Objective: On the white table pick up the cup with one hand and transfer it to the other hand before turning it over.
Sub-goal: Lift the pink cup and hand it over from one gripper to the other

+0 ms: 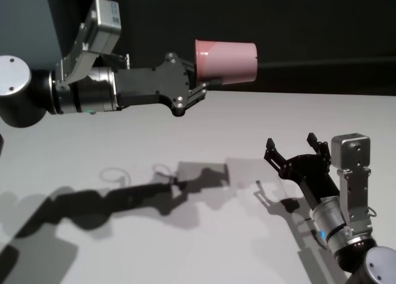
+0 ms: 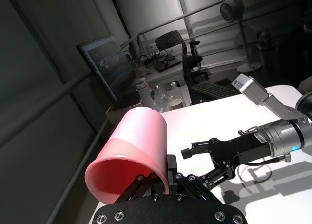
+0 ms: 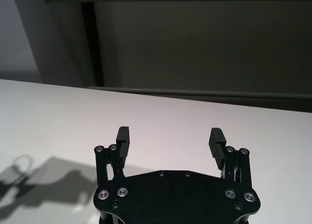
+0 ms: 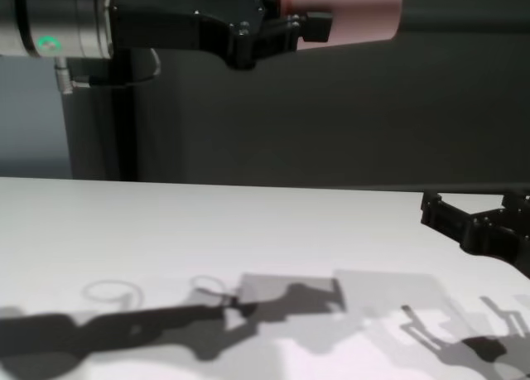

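Observation:
The pink cup (image 1: 226, 61) is held on its side high above the white table (image 1: 185, 234), mouth toward the left wrist and base pointing right. My left gripper (image 1: 207, 81) is shut on the cup's rim wall; the cup also shows in the left wrist view (image 2: 134, 151) and at the top of the chest view (image 4: 339, 12). My right gripper (image 1: 294, 146) is open and empty, low over the table at the right, below and to the right of the cup. Its open fingers show in the right wrist view (image 3: 168, 136) and the left wrist view (image 2: 204, 158).
A dark wall (image 1: 309, 24) runs behind the table's far edge. The arms' shadows (image 1: 124, 197) fall across the tabletop. In the left wrist view a monitor (image 2: 109, 72), desks and an office chair (image 2: 170, 43) stand beyond the table.

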Robot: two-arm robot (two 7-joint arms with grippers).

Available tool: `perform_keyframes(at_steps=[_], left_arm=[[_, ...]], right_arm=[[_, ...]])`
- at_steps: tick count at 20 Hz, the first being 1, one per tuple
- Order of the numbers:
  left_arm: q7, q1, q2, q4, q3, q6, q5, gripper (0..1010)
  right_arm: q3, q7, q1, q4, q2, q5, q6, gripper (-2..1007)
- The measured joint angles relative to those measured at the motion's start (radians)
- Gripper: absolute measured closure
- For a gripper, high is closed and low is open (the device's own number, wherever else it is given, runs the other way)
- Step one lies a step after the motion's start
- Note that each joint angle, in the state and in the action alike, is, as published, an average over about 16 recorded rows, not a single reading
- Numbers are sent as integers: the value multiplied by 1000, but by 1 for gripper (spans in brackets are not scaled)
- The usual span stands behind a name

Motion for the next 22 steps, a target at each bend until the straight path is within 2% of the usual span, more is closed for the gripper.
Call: perform_keyframes(at_steps=[3,8,16,22], left_arm=[[0,0,0,0,0,0,0,960],[-1,0,0,0,0,1,0,960],[-1,0,0,0,0,1,0,960],[-1,0,0,0,0,1,0,959]], right_arm=[[19,16,-6,-1,-7,23,-7,3],[63,58,-20,-3,-24,84,-26,3],[142,148,-34,-9,-53,227,-53,3],[181,209,-32,-14,-65,342,-54,3]])
